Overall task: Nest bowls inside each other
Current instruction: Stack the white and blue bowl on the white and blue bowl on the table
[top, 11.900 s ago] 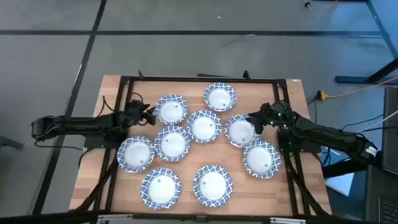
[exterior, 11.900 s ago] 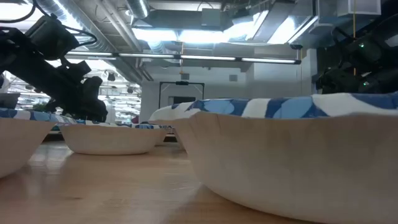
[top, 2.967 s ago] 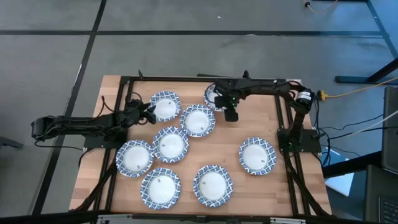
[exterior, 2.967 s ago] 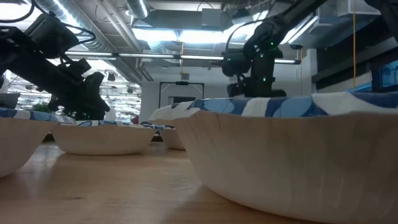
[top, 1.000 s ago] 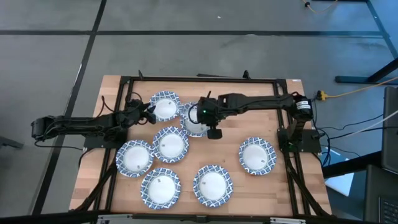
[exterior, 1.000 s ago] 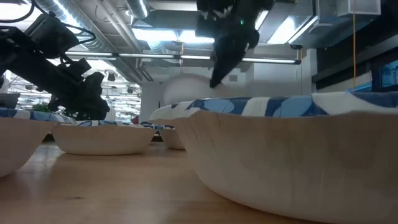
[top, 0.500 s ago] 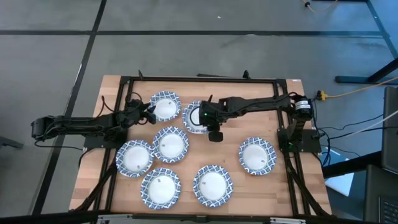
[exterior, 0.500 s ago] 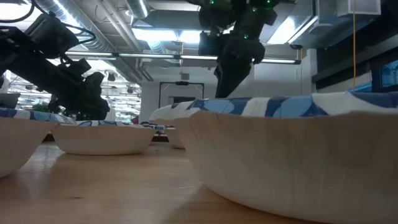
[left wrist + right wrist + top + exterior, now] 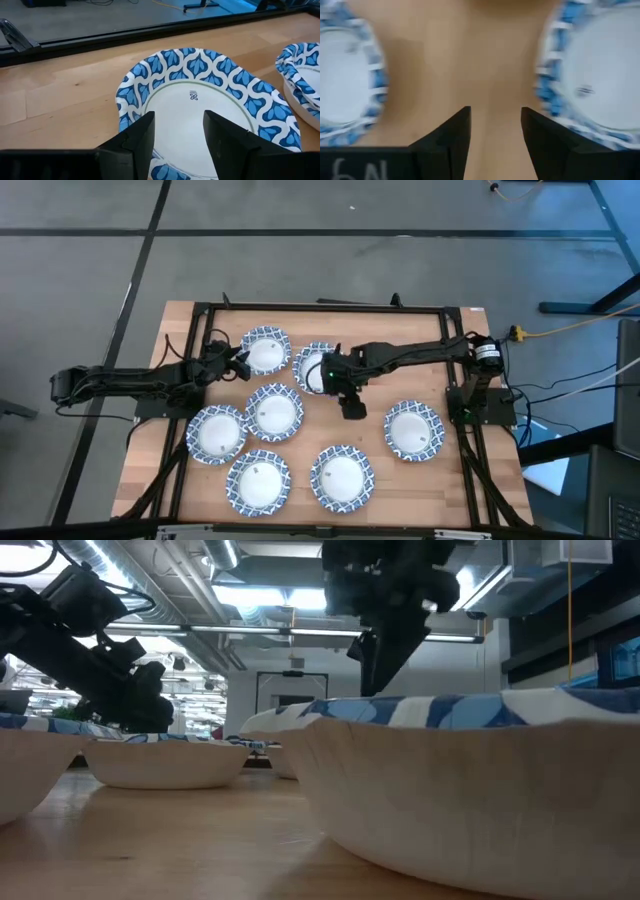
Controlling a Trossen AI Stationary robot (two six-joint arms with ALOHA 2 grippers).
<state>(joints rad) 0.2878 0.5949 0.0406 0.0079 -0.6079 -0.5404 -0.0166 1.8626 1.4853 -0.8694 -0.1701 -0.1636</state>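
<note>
Tabletop [image 9: 455,470]: right claw [image 9: 352,409] empty, bowl stack [image 9: 316,367] just beside.

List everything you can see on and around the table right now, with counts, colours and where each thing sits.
bowls: seven spots seen from above, blue-and-white patterned rims with white centres, spread over the table
far-centre bowl: one of those spots, its rim looks layered in the left wrist view, possibly nested
table: one, light wood, middle of the grey floor
frame: one, black, lying on the tabletop
cable: one, yellow, on the floor right of the table
left gripper: dark, open, at the far-left bowl
right gripper: dark, open, empty, over bare wood
</note>
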